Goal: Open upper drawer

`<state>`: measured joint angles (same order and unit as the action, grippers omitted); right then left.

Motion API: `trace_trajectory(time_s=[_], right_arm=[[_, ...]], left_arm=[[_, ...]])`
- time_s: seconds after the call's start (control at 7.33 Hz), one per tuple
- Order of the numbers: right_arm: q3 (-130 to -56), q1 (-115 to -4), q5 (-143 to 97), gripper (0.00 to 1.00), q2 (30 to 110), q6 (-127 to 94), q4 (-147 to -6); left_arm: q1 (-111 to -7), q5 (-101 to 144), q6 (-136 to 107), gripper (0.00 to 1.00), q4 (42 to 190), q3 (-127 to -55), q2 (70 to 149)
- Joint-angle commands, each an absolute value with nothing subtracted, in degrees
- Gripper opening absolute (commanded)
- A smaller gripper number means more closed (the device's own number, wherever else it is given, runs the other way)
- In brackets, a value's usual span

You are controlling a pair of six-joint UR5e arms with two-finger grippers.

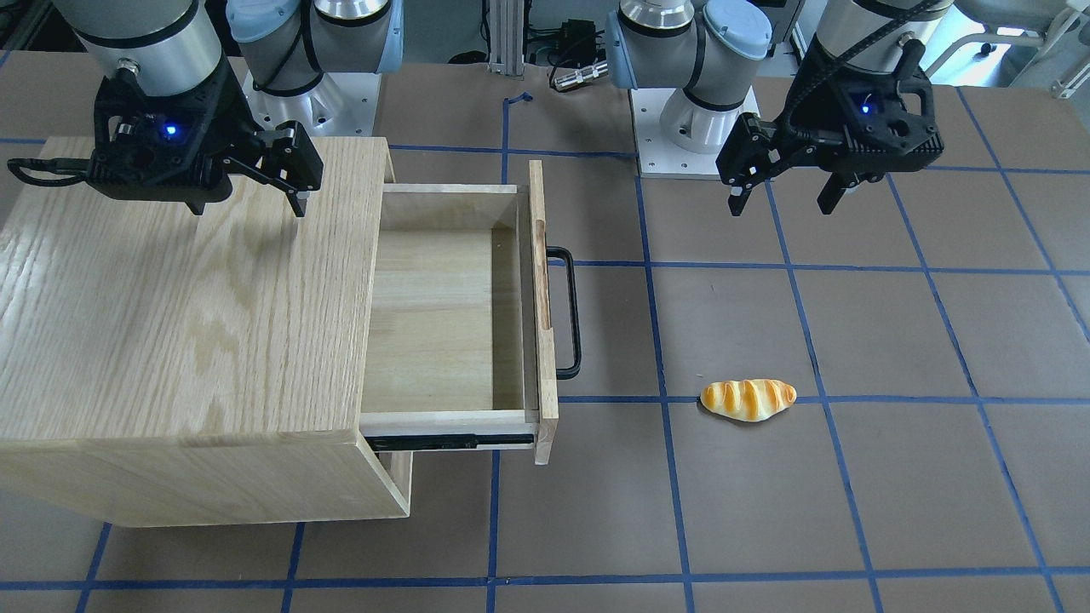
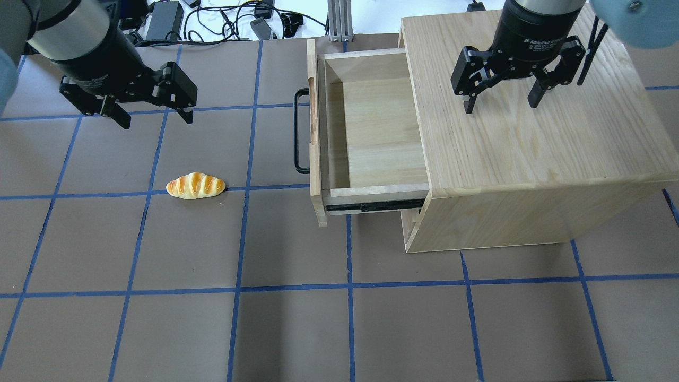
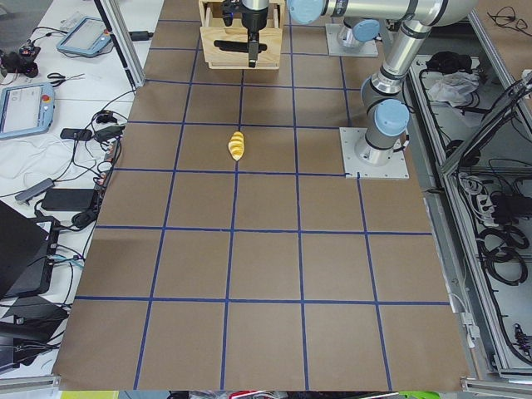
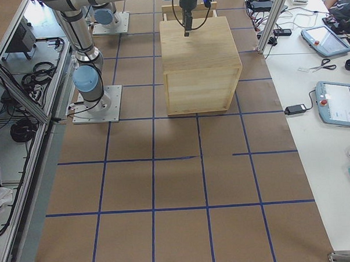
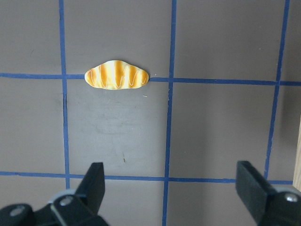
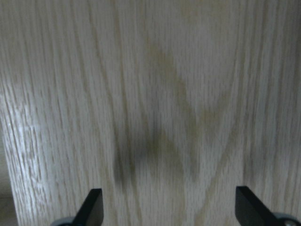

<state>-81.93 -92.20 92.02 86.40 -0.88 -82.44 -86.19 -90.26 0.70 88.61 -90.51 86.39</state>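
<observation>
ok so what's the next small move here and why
Probably just keep the right hand still above the cabinet. The drawer already stands well out, with its rail exposed and its inside showing. The right hand and the left hand are both open, and neither touches the handle, so nothing seems left to pull.

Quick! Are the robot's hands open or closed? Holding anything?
Left gripper: open, holding nothing.
Right gripper: open, holding nothing, over the cabinet.
</observation>
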Motion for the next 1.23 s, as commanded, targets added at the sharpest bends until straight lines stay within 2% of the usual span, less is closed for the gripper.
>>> trace_trajectory(time_s=[0.0,1.09], right_arm=[[-82.00,-92.20,92.02,1.00,86.40,-0.88,-82.44],[-81.91,-92.20,92.02,1.00,86.40,-0.88,-82.44]], left_arm=[[-86.13,-90.26,0.62,1.00,88.42,-90.44,86.57],[-86.22,-90.09,0.53,1.00,87.89,-89.92,86.40]])
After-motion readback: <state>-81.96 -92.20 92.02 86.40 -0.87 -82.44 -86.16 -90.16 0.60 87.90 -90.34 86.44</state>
